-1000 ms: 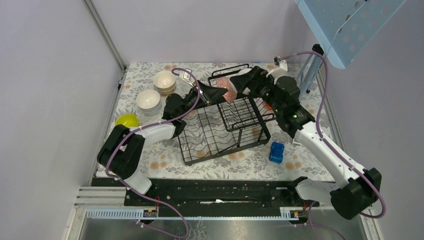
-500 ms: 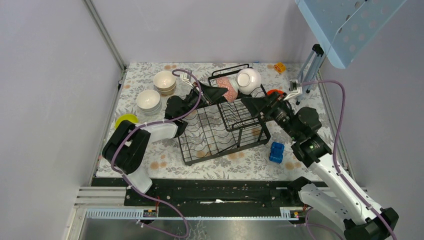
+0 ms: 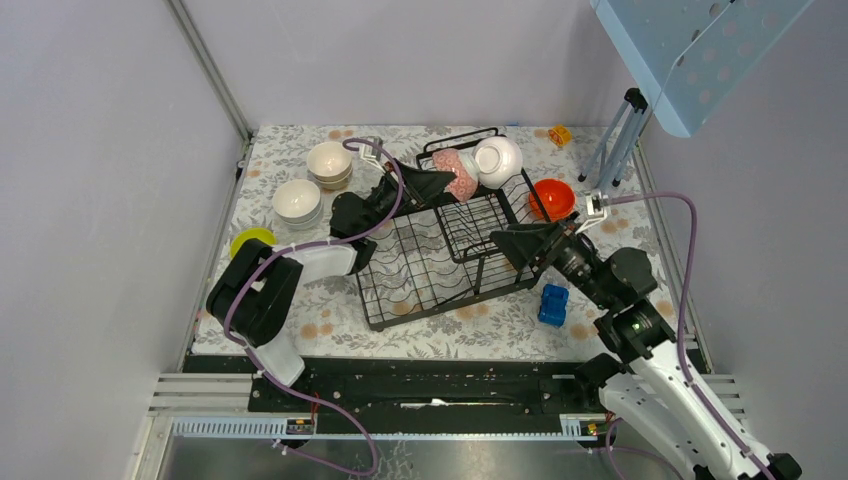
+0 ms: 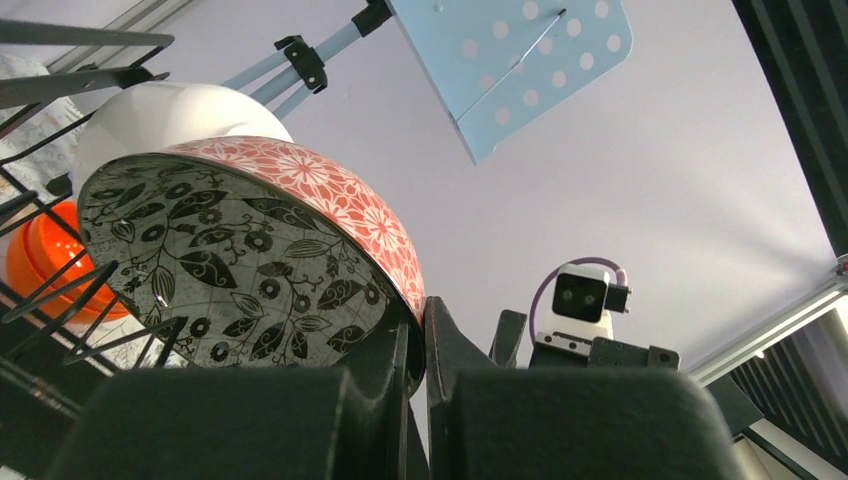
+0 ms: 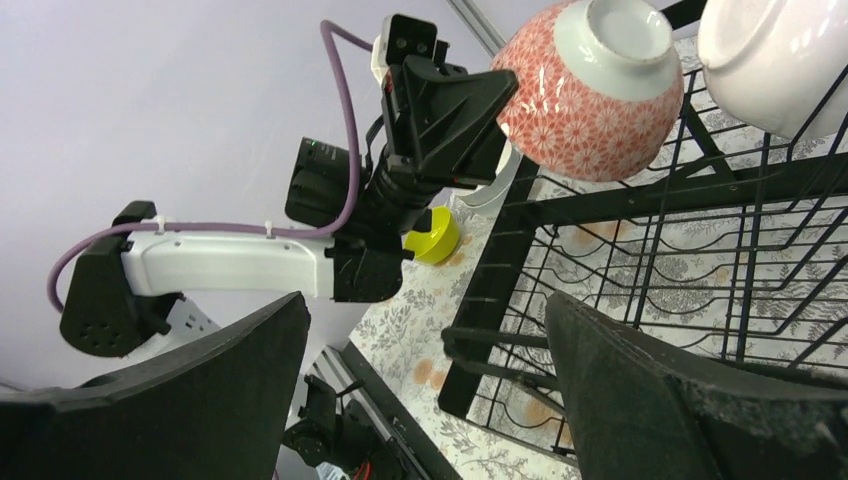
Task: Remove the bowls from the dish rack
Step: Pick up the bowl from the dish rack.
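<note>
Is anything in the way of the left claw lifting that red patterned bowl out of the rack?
Nothing visible above it. The left gripper is shut on the rim of the red patterned bowl; a white bowl sits close beside it in the dish rack.

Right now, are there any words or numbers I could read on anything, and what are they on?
None: no words, numbers or signs can be read in any view.
The patterned bowl shows only flowers and leaves, no letters.
The blue block is too small to tell.
</note>
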### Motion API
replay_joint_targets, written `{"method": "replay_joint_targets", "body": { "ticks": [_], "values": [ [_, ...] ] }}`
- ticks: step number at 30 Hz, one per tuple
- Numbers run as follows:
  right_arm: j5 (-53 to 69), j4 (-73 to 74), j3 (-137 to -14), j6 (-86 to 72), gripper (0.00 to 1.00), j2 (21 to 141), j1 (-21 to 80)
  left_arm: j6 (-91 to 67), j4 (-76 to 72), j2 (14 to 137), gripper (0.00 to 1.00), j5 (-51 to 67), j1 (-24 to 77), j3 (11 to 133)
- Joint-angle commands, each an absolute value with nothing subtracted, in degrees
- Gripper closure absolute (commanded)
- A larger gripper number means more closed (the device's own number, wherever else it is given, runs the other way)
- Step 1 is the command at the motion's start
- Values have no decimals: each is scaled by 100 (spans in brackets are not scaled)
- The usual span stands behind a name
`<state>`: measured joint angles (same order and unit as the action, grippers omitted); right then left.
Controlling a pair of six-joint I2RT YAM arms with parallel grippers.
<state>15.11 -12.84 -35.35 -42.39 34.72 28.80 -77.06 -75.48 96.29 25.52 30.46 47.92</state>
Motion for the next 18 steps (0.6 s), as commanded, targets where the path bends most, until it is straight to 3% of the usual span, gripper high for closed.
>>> {"method": "replay_joint_targets", "body": {
  "ticks": [1,18],
  "values": [
    [1871,-899,-3569,-3782,5,3016,2856,-7791,-8427,9350,100,2587,3032,5180],
    [1948,702,-3833,-3344,3,1861,2852,-7263,-7397,7797,100,2603,3263,5357]
  ]
}}
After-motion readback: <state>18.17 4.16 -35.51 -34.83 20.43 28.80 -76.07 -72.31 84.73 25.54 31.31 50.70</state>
